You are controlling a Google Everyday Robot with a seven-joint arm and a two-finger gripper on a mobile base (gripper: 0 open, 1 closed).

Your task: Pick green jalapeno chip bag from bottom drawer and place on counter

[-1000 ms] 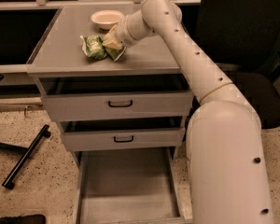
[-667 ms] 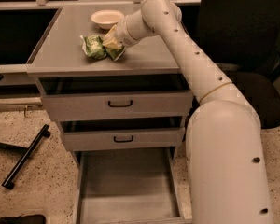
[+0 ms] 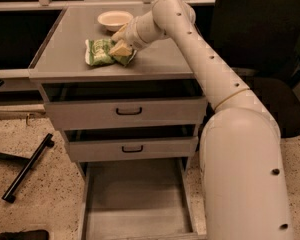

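The green jalapeno chip bag [image 3: 100, 52] lies on the counter [image 3: 65, 44], near its front middle. My gripper [image 3: 120, 41] is at the bag's right end, touching it, with the white arm reaching in from the right over the counter. The bag's right edge is partly hidden by the gripper. The bottom drawer [image 3: 135, 204] is pulled out below and shows only its bare grey floor.
A cream round bowl [image 3: 115, 19] stands at the back of the counter, just behind the gripper. Two shallower drawers with black handles [image 3: 129, 111] are slightly open. A black bar [image 3: 27, 166] lies on the speckled floor at left. A dark chair [image 3: 275, 99] stands at right.
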